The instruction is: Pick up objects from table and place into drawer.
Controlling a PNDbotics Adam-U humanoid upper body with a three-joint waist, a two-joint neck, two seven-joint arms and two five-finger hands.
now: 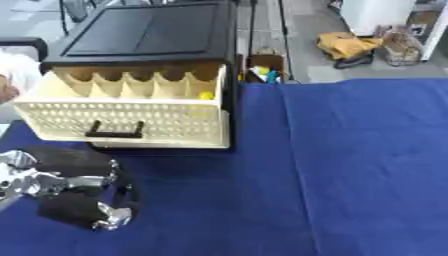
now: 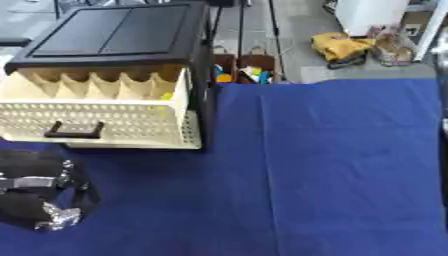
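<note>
- At the table's far left, left eye view: the drawer [image 1: 131, 117] stands pulled out of its black cabinet [image 1: 144, 30], presumably so objects can be dropped in from above. A yellow object [image 1: 206, 95] sits in the drawer's front right corner.
- Same view: the left hand [image 1: 74, 187] hangs low over the blue cloth [image 1: 350, 165], just in front of the drawer. Its fingers appear curled inward, but whether they hold anything cannot be told. No loose object shows on the cloth.
- Right eye view: the left hand [image 2: 39, 197] is cut by the frame edge, showing less of it. This view alone shows a dark strip at the right edge, part of the right hand.
- The left eye view does not show the right hand.
</note>
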